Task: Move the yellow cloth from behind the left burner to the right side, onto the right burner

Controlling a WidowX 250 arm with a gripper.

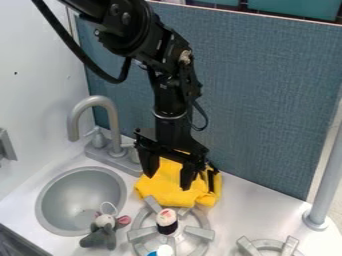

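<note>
1 yellow cloth (164, 197) lies beneath the claw (167, 182).

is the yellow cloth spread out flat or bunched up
Bunched up: the yellow cloth lies in a thick, creased heap behind the nearer burner, with the gripper above it.

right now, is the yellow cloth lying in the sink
No, the yellow cloth lies on the counter, between the stove burner and the blue partition.
</note>
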